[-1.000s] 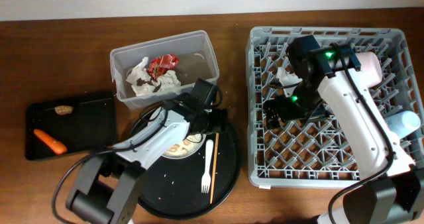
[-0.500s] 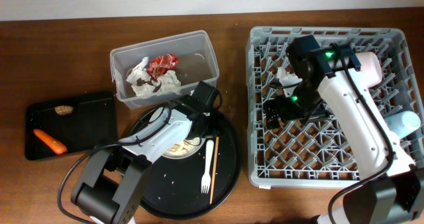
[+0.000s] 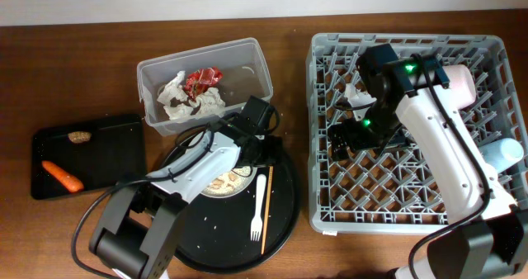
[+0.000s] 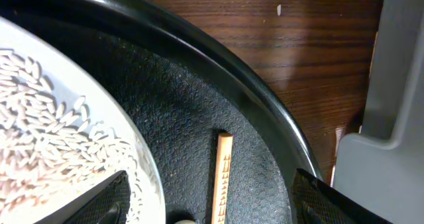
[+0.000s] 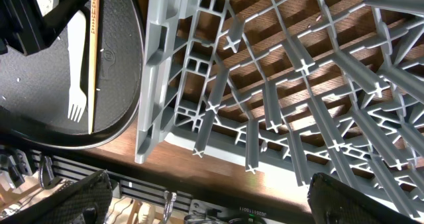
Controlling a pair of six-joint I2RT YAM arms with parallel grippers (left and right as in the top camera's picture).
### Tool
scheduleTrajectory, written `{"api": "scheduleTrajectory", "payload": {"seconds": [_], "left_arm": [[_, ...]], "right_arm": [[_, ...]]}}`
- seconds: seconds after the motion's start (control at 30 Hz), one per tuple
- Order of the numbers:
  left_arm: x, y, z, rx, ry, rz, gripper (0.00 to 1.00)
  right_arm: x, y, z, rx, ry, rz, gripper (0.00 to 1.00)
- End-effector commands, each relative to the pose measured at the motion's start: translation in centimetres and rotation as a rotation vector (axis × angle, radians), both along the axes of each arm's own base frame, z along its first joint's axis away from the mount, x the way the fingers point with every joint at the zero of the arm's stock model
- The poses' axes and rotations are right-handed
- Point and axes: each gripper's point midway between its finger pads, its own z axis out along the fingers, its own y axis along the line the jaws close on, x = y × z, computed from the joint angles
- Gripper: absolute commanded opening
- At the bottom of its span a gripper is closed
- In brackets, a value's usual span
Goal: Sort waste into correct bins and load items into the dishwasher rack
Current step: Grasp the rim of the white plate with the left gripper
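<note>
The left gripper (image 3: 264,153) hangs over the round tray (image 3: 285,221) with its fingers (image 4: 99,201) spread wide. The top end of the chopstick (image 4: 222,174) lies between them and they do not touch it. It is just beside the plate (image 4: 142,164), which has rice (image 4: 40,118) on it. The fork (image 3: 258,203) lies next to the chopstick. The right gripper (image 3: 346,136) is over the rack (image 3: 412,217), fingers spread, holding nothing. Tissue (image 3: 177,93) and a red wrapper (image 3: 202,78) lie in the clear tub (image 3: 247,52). A carrot (image 3: 62,175) lies in the black tray (image 3: 115,159).

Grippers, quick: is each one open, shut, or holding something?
Left gripper: open, holding nothing; the chopstick end lies between its jaws.
Right gripper: open, empty, above the dishwasher rack.
</note>
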Motion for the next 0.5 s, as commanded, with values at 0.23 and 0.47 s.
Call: {"api": "scheduleTrajectory", "payload": {"seconds": [0.23,0.47], "left_arm": [[-0.8,-1.1,-2.3,0.000,0.060,-0.049,0.77],[-1.0,2.4,-3.1,0.138,0.075,-0.025,0.74]], "right_arm": [[-0.2,0.1,0.2,-0.002,0.000,0.003,0.98],[-0.3,0.1,0.2,-0.002,0.001,0.003,0.98]]}}
